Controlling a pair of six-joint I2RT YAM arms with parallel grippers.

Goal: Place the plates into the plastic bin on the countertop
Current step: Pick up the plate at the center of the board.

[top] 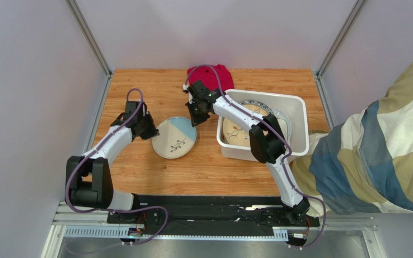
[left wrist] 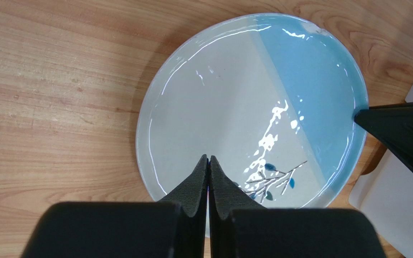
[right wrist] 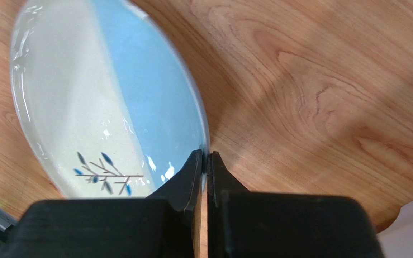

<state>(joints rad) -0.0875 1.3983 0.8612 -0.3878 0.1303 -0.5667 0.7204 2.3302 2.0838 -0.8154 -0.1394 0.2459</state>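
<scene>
A cream-and-blue plate (top: 175,138) with a leaf sprig lies on the countertop (top: 155,94), left of the plastic bin (top: 299,127). My right gripper (top: 195,119) is shut on this plate's upper right rim; in the right wrist view the rim (right wrist: 199,121) runs into the slit between the fingertips (right wrist: 191,171). My left gripper (top: 151,130) is at the plate's left edge, shut, its tips (left wrist: 200,172) over the cream part of the plate (left wrist: 219,107) with nothing between them. Other plates (top: 240,132) lie in the bin.
A folded red cloth (top: 214,75) lies at the back behind the right arm. A large striped cloth lies at the right, beside the bin. Metal frame posts and walls edge the countertop left and right.
</scene>
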